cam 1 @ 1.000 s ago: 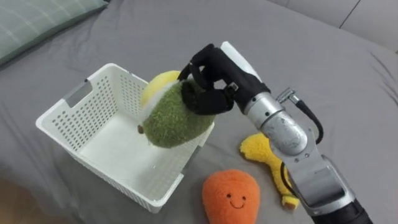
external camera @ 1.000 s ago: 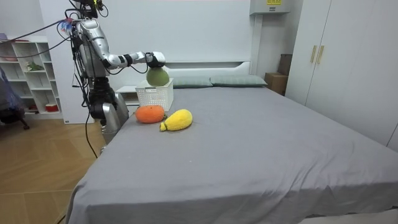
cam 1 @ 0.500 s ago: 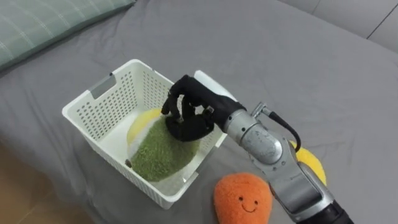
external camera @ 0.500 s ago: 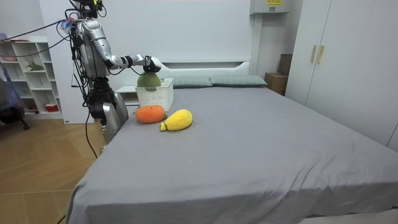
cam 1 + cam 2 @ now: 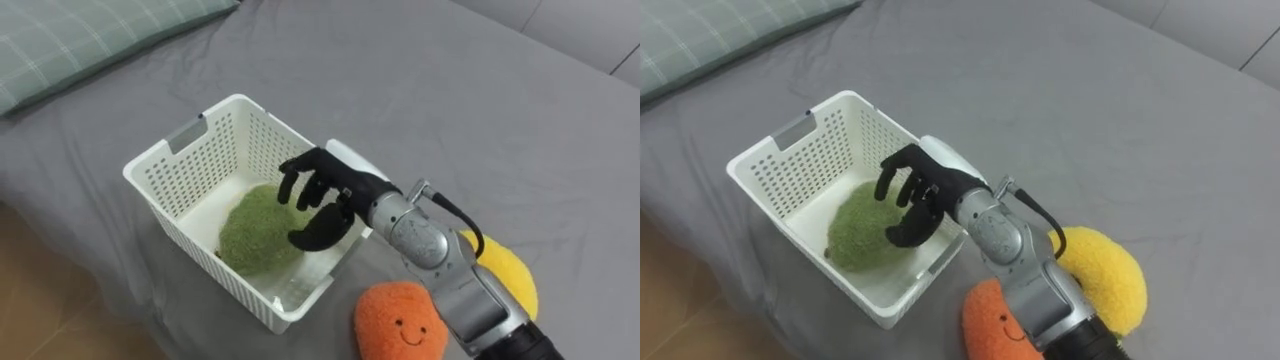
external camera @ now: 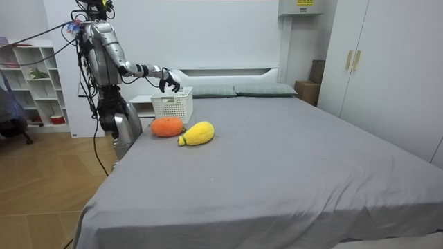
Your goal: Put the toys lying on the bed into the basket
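Now: drop-off step, green toy in basket.
Right hand partly open, empty, above it. Next, prob.: orange toy at basket's 5 o'clock, needs reach + grasp.

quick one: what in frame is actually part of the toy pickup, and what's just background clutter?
Job:
white basket
green plush toy, lying in the basket
right hand, partly open above that toy
orange plush toy and yellow plush toy, on the bed beside the basket

Just there:
checked pillow
shelf unit
wardrobe
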You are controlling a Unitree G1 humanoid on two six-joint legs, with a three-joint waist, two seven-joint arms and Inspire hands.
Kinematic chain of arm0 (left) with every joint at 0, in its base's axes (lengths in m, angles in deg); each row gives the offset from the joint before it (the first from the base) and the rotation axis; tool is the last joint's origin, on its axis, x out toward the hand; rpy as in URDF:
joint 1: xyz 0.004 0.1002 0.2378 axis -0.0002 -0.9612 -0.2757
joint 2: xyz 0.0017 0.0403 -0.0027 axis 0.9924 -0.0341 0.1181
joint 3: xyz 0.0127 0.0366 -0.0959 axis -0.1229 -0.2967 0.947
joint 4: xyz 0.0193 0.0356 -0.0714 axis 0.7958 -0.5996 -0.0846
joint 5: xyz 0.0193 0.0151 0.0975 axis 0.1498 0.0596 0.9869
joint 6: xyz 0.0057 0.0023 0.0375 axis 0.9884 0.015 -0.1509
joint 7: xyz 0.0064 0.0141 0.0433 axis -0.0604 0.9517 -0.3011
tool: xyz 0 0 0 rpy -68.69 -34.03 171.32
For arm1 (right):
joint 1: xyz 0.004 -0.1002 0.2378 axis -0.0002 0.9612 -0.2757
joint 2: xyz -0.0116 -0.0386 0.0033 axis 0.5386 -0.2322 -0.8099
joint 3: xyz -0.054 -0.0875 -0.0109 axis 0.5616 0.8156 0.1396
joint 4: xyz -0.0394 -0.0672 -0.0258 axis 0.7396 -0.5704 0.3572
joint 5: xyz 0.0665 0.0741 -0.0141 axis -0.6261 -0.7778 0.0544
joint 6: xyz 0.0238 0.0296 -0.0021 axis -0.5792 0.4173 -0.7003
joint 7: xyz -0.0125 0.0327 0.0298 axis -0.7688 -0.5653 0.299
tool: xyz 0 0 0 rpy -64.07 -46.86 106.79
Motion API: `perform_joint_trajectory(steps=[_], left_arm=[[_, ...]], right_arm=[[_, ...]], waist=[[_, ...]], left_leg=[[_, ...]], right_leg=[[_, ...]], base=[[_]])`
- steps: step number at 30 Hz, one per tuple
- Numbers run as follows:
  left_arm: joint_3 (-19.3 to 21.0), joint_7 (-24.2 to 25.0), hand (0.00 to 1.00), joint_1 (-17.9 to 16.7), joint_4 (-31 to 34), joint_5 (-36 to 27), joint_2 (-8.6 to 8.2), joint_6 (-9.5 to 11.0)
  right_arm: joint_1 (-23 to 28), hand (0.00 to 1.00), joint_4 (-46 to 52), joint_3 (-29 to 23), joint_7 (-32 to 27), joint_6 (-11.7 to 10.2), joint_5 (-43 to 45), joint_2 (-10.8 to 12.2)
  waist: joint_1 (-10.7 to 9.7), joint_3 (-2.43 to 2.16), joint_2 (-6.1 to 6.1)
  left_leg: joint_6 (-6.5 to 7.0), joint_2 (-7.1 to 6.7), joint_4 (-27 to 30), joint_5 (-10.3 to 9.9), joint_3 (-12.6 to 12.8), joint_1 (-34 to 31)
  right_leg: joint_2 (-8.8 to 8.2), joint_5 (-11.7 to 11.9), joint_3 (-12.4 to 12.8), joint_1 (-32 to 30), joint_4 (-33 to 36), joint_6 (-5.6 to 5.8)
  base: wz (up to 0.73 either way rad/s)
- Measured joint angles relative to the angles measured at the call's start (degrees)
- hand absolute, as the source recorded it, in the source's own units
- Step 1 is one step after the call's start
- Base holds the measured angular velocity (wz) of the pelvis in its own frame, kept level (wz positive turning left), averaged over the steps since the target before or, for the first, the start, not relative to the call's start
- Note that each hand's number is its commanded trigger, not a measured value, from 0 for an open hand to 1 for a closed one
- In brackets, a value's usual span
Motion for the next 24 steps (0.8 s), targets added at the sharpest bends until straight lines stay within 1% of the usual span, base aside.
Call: perform_joint_trajectory(steps=[8,14,16,18,19,21,23,24], left_arm=[[0.02,0.01,0.00,1.43,-0.06,-0.08,-0.01,0.07],[0.47,0.21,0.00,1.28,-0.12,0.01,0.19,0.03],[0.48,0.21,0.00,1.13,-0.10,-0.01,0.34,0.02],[0.55,0.21,0.00,0.71,-0.09,-0.04,0.32,0.02],[0.68,0.21,0.00,0.55,-0.09,-0.03,0.31,0.03],[1.37,0.19,0.00,0.07,-0.10,-0.03,0.35,0.03],[1.45,0.15,0.00,-0.70,-0.10,-0.04,0.32,0.04],[1.47,0.11,0.00,-0.81,-0.11,-0.03,0.23,0.05]], right_arm=[[0.01,0.00,-0.56,-0.05,-1.26,0.01,-1.77,-1.05],[0.02,0.00,-0.49,-1.64,-2.63,-0.03,-2.27,-1.12],[0.03,0.00,-0.47,-2.46,-3.43,-0.09,-2.63,-1.13],[0.04,0.00,-0.47,-4.16,-4.74,-0.47,-2.56,-1.16],[0.04,0.00,-0.47,-4.62,-5.12,-0.60,-2.56,-1.24],[0.11,0.00,-0.47,-6.27,-6.63,-0.72,-2.59,-1.71],[0.16,0.00,-0.47,-6.84,-7.51,-0.80,-2.61,-2.22],[0.41,0.00,-0.46,-7.47,-7.73,-0.95,-2.61,-2.57]], waist=[[-0.40,0.02,-0.01],[-2.01,0.05,0.06],[-2.55,0.02,0.21],[-3.53,-0.09,0.68],[-3.70,-0.14,0.77],[-4.63,-0.33,1.14],[-5.04,-0.43,1.41],[-5.16,-0.32,1.69]], left_leg=[[0.03,-0.01,-0.06,0.02,0.00,0.18],[0.04,-0.03,-0.03,0.03,-0.01,0.22],[0.04,-0.03,0.00,0.03,-0.02,0.17],[0.08,-0.03,0.04,0.06,0.09,0.33],[0.10,-0.03,0.03,0.07,0.15,0.36],[0.12,-0.02,-0.01,0.08,0.24,0.52],[0.13,-0.02,-0.11,0.08,0.34,0.82],[0.13,0.03,-0.27,0.08,0.59,1.01]], right_leg=[[0.01,0.02,0.09,0.14,-0.03,0.02],[0.10,0.02,0.22,0.13,-0.06,0.04],[0.13,0.03,0.20,0.14,-0.06,0.05],[0.05,0.08,0.22,0.16,-0.05,0.11],[0.05,0.08,0.23,0.16,-0.05,0.11],[0.06,0.08,0.28,0.18,-0.04,0.12],[0.06,0.08,0.46,0.33,-0.04,0.12],[0.06,0.08,0.77,0.57,-0.04,0.12]], base=[[0.00],[0.00],[0.00],[0.00],[-0.04],[0.00],[-0.04],[-0.09]])
